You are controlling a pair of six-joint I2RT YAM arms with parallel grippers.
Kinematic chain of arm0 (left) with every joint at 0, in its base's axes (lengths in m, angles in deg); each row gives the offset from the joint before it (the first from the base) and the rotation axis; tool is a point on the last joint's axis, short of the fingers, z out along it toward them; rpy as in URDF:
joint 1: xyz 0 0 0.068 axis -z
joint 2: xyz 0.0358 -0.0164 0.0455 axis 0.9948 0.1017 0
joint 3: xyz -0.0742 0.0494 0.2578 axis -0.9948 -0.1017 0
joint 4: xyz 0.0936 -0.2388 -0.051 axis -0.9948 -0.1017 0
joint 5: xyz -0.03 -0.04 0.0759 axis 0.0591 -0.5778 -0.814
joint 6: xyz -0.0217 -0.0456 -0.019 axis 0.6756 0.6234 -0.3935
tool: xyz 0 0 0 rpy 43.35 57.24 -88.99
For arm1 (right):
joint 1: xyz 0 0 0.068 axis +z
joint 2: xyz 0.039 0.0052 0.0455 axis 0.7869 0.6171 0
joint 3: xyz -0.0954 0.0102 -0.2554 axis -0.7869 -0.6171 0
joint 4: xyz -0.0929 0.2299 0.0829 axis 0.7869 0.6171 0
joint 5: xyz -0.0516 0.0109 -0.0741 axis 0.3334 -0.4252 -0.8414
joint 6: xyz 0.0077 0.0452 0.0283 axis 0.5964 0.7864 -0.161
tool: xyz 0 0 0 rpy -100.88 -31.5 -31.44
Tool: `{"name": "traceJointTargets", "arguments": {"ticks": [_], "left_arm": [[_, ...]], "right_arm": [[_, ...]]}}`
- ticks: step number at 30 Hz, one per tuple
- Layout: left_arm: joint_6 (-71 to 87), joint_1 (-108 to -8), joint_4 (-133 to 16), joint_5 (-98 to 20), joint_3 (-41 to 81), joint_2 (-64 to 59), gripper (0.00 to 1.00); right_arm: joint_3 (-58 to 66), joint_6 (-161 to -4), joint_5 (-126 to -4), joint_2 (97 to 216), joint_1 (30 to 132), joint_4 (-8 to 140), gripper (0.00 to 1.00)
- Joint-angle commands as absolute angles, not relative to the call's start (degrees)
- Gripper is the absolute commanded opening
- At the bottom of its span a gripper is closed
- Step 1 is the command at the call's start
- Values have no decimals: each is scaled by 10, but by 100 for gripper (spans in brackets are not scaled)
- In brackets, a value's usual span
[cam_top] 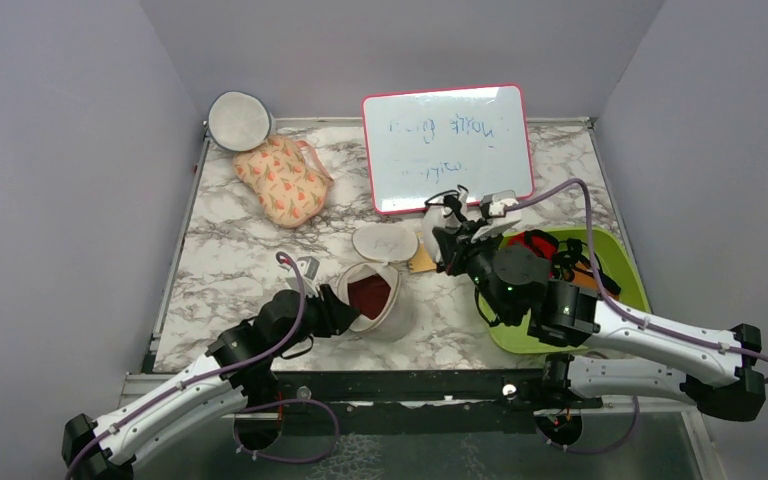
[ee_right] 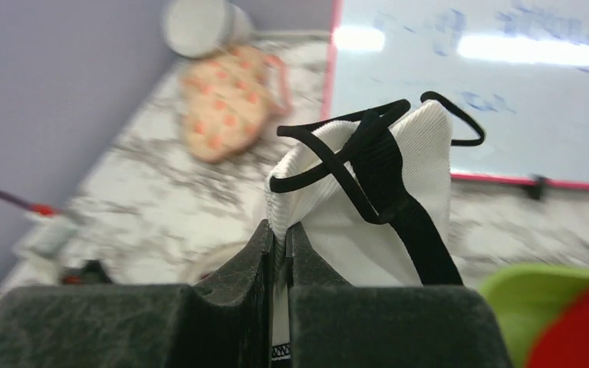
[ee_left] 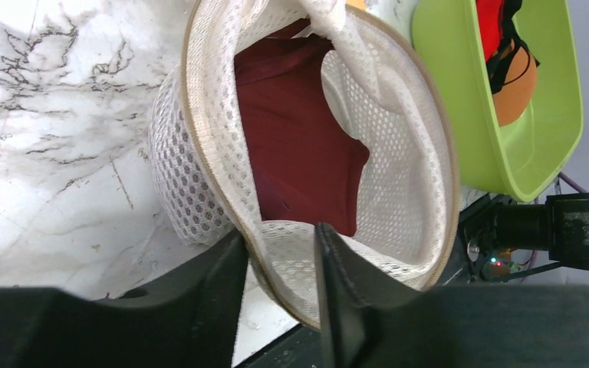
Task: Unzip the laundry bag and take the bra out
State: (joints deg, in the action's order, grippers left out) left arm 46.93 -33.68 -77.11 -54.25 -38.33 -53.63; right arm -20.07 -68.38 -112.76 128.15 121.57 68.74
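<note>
Top external view for bearings: find the laundry bag (cam_top: 390, 312) lying unzipped near the front middle of the counter (cam_top: 230, 260), mouth up, round flap (cam_top: 385, 243) folded back beside it. Note the left gripper (ee_left: 280, 257) straddling the near mesh rim, 1 finger inside and 1 outside. Note the right gripper (ee_right: 280, 234) closed tight on a fold of the bra (ee_right: 383, 192) (white ribbed cloth, black straps), held up apart from the bag, in front of the whiteboard (cam_top: 448, 145).

Judged as the last stretch for this piece: bra out, only to be carried off and set down. Left fingers apart, no firm pinch to anchor the bag. Move the bra slowly, high enough to keep hanging cloth off the bag's rim. Mind the loose black straps, likely to snag on the whiteboard's edge or the green tray (cam_top: 625, 265). Release only over the green tray.

Hard to make out: dark red cloth (ee_left: 299, 153) inside the bag, lining or another garment, impossible to say. Lower part of the bra hidden behind the right fingers (ee_right: 230, 307). Zipper pull nowhere in sight. Right wrist background blurred.
</note>
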Motion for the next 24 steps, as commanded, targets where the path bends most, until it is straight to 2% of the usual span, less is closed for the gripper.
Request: {"name": "traceJointTargets", "arguments": {"ticks": [1,3,5,6,9,11,13,17,24], "left_arm": [[451,-336,-778,-557,-354,-530,35],[447,-336,-781,-562,-350,-526,43],[444,-336,-781,-566,-347,-521,51],[443,-336,-781,-569,-345,-516,56],[437,-336,-781,-570,-334,-504,65],[431,-336,-782,-570,-326,-498,67],[427,-335,-789,-571,-317,-497,68],[426,-335,-796,-573,-312,-507,70],[416,-336,-796,-576,-310,-503,73]], "right_arm": [[-173,-629,-1345,1314,1215,949,1],[-151,-486,-1402,1337,1206,1095,1],[-136,-357,-1408,1356,1159,1216,1],[-142,-370,-1393,1358,1128,1214,1],[-207,-556,-1288,1344,1028,1034,1],[-233,-566,-1224,1339,956,1001,1],[-245,-552,-1213,1341,900,1002,1],[-262,-523,-1212,1360,834,1016,1],[-304,-506,-1093,1415,801,960,1]]}}
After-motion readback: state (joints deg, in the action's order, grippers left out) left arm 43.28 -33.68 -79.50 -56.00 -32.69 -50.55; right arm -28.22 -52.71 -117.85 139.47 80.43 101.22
